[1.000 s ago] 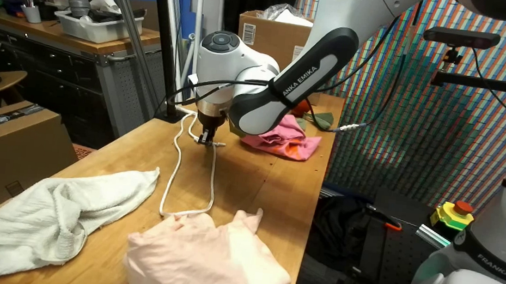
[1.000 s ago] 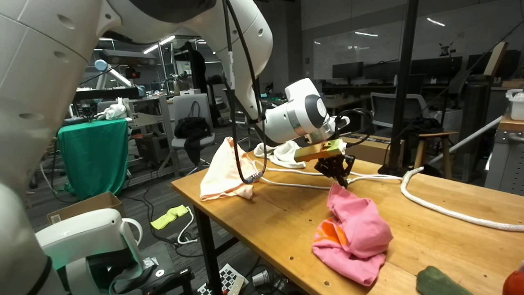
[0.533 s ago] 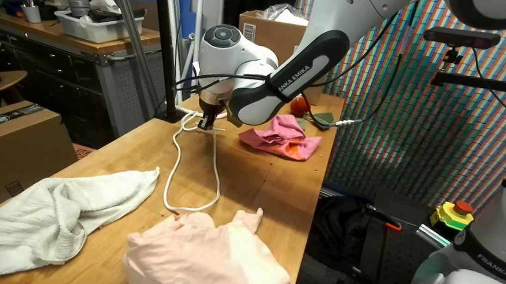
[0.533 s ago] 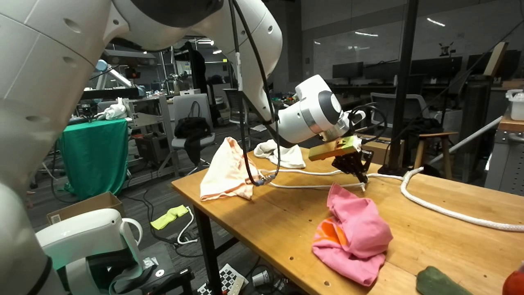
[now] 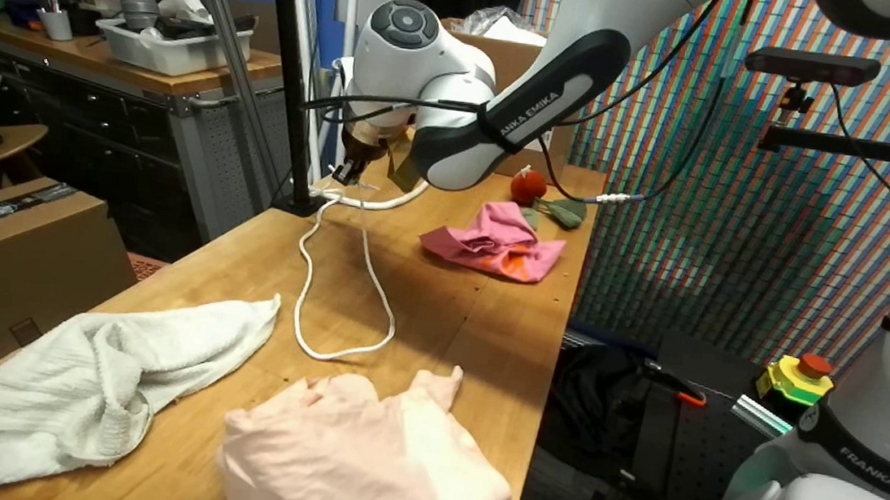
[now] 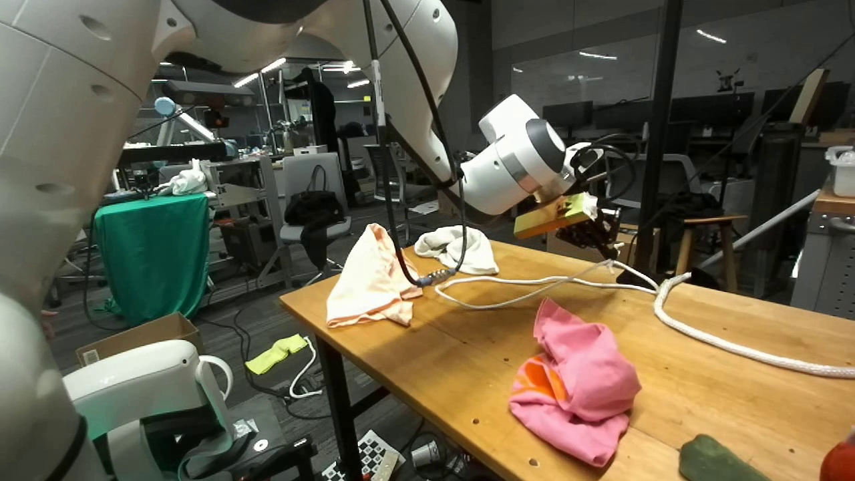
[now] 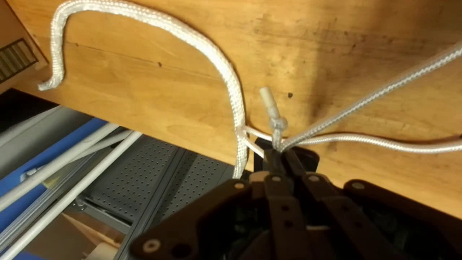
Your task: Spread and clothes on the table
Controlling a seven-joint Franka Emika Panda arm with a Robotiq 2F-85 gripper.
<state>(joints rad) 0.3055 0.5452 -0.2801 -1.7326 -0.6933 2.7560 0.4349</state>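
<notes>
- Above the light-brown wooden table (image 5: 476, 351), the black gripper (image 7: 282, 154) pinches the thin white cord (image 7: 361, 137).
- A sideways pull could snag it on peach-pink cloth (image 5: 352, 453), mint-white cloth (image 5: 114, 381) or bright-pink cloth (image 6: 588, 381) crumpled on the table.

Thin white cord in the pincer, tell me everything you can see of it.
The thin white braided cord is gripped near one end by the shut black pincer; a knot and a pale, stiff-looking tip stick out past the grip. From there it slopes down to the light-brown wooden tabletop, lies in a loose loop short of the light peach-pink fabric garment, and appears to meet a thicker white braided rope. How they join isn't clear.
</notes>
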